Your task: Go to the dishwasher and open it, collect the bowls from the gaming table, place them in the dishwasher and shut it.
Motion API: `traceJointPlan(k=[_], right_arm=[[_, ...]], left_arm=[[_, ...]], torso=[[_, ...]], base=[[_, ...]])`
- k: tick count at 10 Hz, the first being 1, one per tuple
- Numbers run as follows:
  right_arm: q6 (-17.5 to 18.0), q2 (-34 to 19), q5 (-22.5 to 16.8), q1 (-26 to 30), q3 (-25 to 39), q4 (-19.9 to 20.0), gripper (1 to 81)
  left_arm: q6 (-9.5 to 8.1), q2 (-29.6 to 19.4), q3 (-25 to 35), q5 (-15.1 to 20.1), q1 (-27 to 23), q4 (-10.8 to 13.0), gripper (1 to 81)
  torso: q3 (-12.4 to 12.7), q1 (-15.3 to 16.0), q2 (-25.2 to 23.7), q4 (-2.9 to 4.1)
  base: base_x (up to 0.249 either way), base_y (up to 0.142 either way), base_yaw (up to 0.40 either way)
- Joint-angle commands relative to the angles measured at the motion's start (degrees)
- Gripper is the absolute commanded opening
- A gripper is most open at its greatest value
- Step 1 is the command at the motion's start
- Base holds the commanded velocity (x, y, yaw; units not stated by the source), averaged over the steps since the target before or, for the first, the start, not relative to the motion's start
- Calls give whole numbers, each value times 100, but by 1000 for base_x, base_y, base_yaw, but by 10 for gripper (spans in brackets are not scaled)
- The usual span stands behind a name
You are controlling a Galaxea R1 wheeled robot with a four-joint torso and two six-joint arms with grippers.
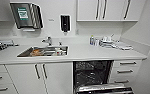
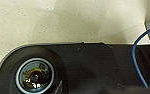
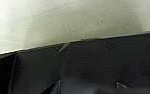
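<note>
The dishwasher is built in under the white counter, right of centre in the head view. It stands open: its dark inside with wire racks shows, and its steel door is folded down at the picture's lower edge. The bowls and the gaming table are out of view.
A steel sink with a faucet is set in the counter to the left. White cabinet doors and drawers flank the dishwasher. Bottles and dishes stand at the back right. Speckled pale floor lies under both wrists.
</note>
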Motion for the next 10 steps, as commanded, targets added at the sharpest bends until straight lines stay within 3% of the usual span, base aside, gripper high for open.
traceJointPlan(k=[1,3,10], right_arm=[[9,28,-341,256,-17,31,811],[9,37,-350,256,-17,22,811],[0,116,-350,239,36,4,811]], left_arm=[[-295,123,-463,386,-211,384,811],[-295,308,-831,386,-211,384,811],[-295,449,-876,254,-211,384,811]], torso=[[0,-356,553,0],[0,-610,947,0],[-2,-1512,2354,0]], base=[[0,0,0],[0,0,0],[0,0,0]])
